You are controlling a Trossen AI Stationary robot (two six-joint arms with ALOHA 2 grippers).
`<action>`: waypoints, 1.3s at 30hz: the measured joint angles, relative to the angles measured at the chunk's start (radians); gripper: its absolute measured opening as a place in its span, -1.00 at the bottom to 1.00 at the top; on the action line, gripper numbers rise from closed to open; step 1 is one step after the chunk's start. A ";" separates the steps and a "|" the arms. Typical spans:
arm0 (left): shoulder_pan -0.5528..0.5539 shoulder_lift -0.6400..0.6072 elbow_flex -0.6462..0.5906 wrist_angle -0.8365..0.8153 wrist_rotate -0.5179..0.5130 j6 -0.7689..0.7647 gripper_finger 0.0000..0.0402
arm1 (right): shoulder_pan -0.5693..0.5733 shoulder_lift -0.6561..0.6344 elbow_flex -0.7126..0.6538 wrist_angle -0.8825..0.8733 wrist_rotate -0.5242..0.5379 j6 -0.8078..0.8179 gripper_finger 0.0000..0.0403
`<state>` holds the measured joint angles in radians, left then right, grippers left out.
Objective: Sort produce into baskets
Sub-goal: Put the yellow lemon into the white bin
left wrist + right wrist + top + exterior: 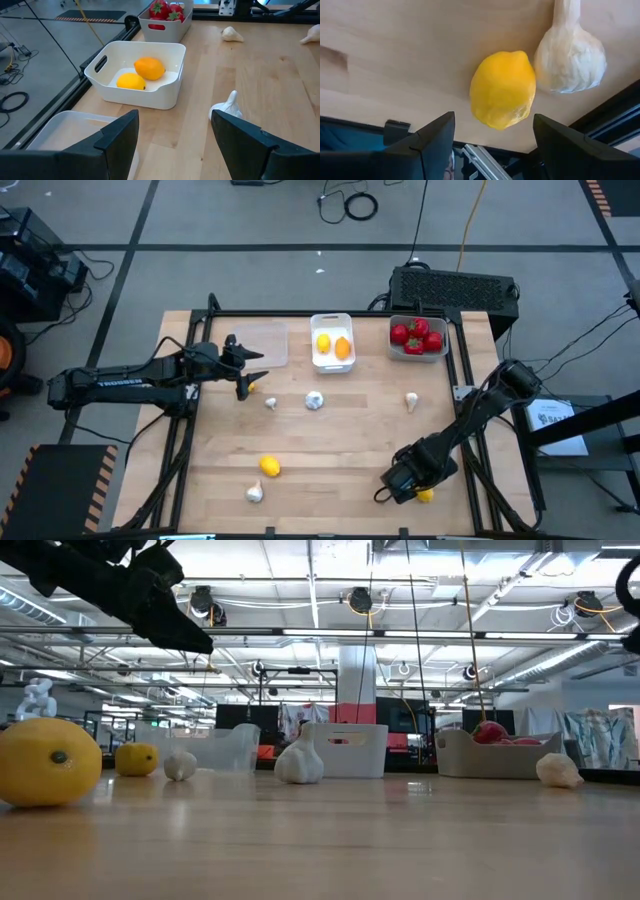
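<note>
Three baskets stand in a row at the table's far edge: a clear one [262, 343], a white one [332, 342] with two lemons [141, 74], and a pale grey one [418, 338] with red strawberries [166, 10]. Loose lemons [269, 466] [252, 387] and garlic bulbs [314, 401] [411, 401] [254, 493] lie on the wood. At the near right, my right gripper [403, 483] hangs open, pointing steeply down over a lemon [503, 90] that lies beside a garlic bulb [570, 55]; its fingers are still above the lemon, clear of it. My left gripper [175, 125] waits open by the clear basket.
A dark frame rail [615, 125] runs along the table's edge right beside the lemon and garlic under my right gripper. A black box [455, 285] sits beyond the far right corner. Bare wood lies in the table's middle [340, 450].
</note>
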<state>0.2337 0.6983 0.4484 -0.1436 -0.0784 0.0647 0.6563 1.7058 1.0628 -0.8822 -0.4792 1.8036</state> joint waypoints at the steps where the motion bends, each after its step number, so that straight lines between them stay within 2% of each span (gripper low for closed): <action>1: 0.000 0.000 0.000 0.000 0.000 0.000 0.27 | 0.000 0.000 -0.009 0.019 0.000 0.015 0.29; 10: 0.000 0.000 0.000 -0.001 0.000 0.000 0.27 | 0.001 0.000 -0.115 0.177 0.001 0.099 0.29; 17: 0.000 0.000 0.000 -0.001 0.000 -0.001 0.27 | 0.001 0.000 -0.122 0.206 0.004 0.095 0.27; 29: 0.000 0.000 0.000 -0.001 0.000 -0.003 0.27 | -0.007 0.000 -0.122 0.284 0.005 0.070 -0.07; 33: 0.000 0.000 0.000 -0.001 0.000 -0.003 0.27 | -0.030 0.000 -0.121 0.312 0.011 0.041 -0.12; 39: 0.000 0.000 0.000 -0.001 0.000 -0.004 0.27 | -0.090 0.000 -0.120 0.434 0.135 -0.089 -0.12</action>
<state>0.2333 0.6982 0.4484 -0.1443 -0.0780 0.0608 0.5662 1.7058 0.9432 -0.4480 -0.3444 1.7150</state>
